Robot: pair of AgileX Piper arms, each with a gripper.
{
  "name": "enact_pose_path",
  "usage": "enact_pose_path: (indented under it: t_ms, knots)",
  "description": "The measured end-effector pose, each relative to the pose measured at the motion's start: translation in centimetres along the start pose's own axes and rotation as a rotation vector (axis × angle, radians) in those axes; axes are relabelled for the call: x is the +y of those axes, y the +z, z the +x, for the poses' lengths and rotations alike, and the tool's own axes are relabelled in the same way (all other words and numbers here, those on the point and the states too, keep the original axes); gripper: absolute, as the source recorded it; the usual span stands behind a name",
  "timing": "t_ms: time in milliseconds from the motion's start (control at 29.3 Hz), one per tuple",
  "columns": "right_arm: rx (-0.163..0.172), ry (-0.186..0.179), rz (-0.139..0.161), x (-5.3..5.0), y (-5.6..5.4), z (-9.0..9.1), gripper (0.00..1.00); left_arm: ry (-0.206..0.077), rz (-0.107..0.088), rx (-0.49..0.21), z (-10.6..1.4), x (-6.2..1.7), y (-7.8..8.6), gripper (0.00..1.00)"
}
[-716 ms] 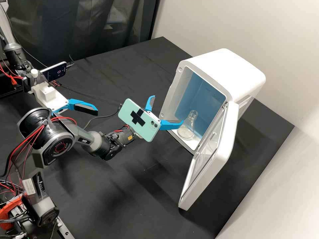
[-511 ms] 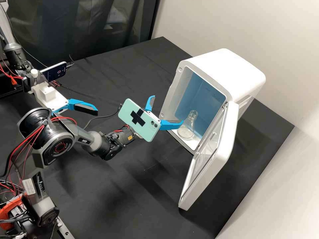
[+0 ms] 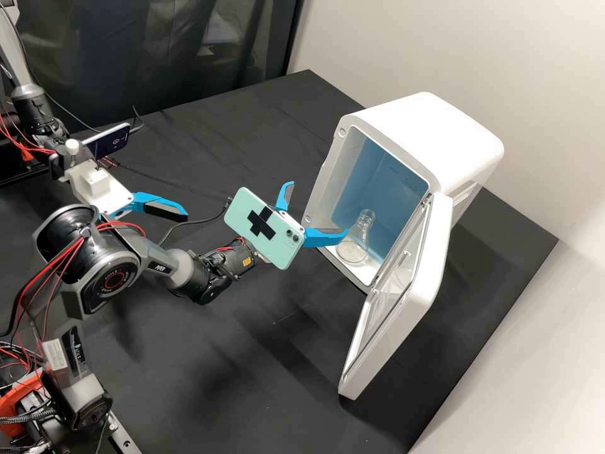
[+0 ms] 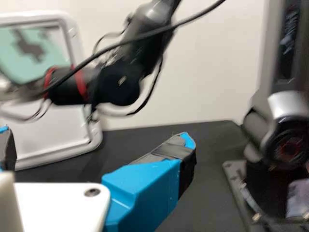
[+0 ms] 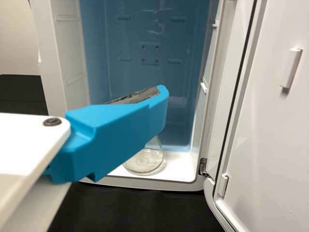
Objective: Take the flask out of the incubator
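Far left: my left gripper (image 3: 157,207) hangs over the bench (image 3: 252,139), well apart from the incubator (image 3: 428,126). On its wrist cam the two fingers (image 4: 145,183) sit spread with nothing between them. That view is smeared, so I get no finer detail there.

Middle: right arm stretched toward the incubator, with a mint phone (image 3: 263,227) bearing a black tape cross strapped at the wrist. Right gripper (image 3: 317,209) is splayed wide and holds nothing, parked at the mouth of the chamber. One finger is up by the opening's left edge. The other is low, its tip just beside the flask (image 3: 355,241). Can't tell whether that tip touches the glass.

On the right wrist cam, the near finger (image 5: 116,130) covers the flask (image 5: 145,163) from the shoulder up, so just the round base shows below it.

Flask location: inside the incubator, standing on the white floor in front of the blue back wall. Clear glass, upright, long axis vertical, neck and mouth pointing straight up.

Right: door (image 3: 403,296) swung wide open, hinged on the right side of the box.

Diff vs 0.7 s ago: the left gripper has shifted. Its white block and the dark phone (image 3: 107,139) behind it have slid slightly right and down in the high view. Right arm, flask and door are where they were.
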Motion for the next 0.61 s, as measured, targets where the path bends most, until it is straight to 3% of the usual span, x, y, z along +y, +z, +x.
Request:
enact_pose_path:
  t_ms: [136,239,341,511,614]
  knots:
    - [0.000,0.000,0.000,0.0,0.0,0.0,1.00,-0.029,-0.069,0.067,-1.2,-0.77,-2.5,1.00]
    - [0.000,0.000,0.000,0.0,0.0,0.0,1.00,-0.031,-0.100,0.107,-2.0,-0.81,-3.9,1.00]
    - [0.000,0.000,0.000,0.0,0.0,0.0,1.00,-0.019,-0.119,0.140,-2.4,-0.47,-5.2,1.00]
    - [0.000,0.000,0.000,0.0,0.0,0.0,1.00,0.032,-0.132,0.184,-3.1,0.25,-7.2,1.00]
    - [0.000,0.000,0.000,0.0,0.0,0.0,1.00,0.043,-0.142,0.215,-3.4,0.41,-8.0,1.00]
